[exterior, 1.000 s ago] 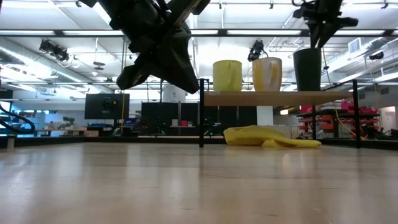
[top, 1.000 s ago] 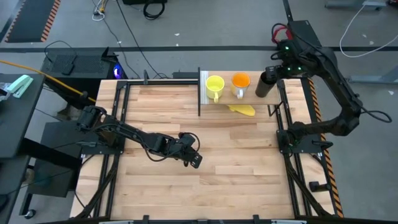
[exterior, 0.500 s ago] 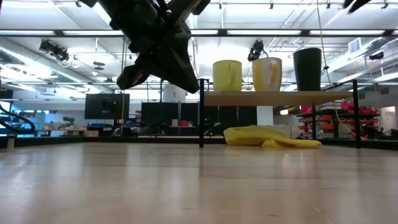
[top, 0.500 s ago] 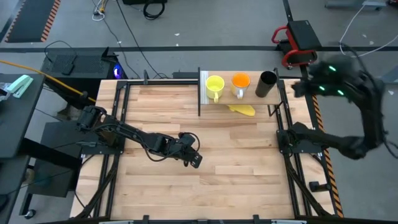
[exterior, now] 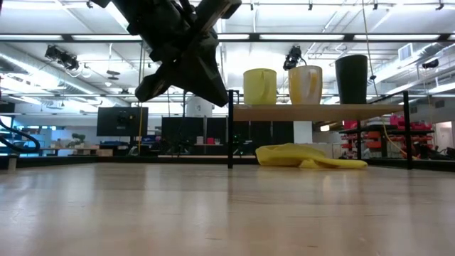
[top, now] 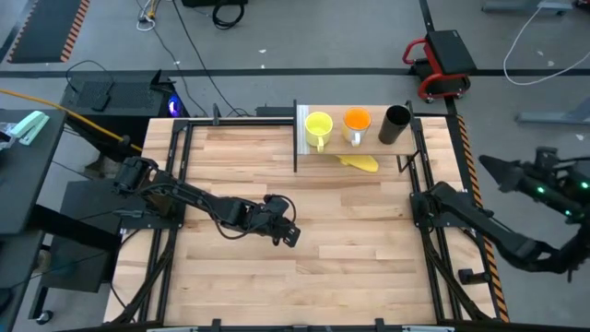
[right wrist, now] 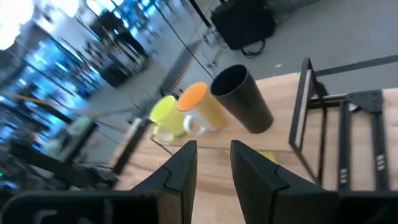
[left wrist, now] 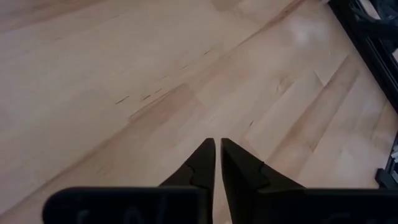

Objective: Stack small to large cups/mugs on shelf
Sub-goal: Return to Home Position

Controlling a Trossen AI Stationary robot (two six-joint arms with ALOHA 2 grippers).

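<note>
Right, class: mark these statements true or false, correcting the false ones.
1. The yellow mug, orange mug and black cup all stand on the shelf. True.
2. The black cup is the middle one. False: the orange mug is.
3. The right gripper grips the black cup. False: it is open, empty, away from the shelf.
4. The yellow lump lies on the table. True.
5. The left gripper holds the yellow lump. False: it hangs empty above the table.
</note>
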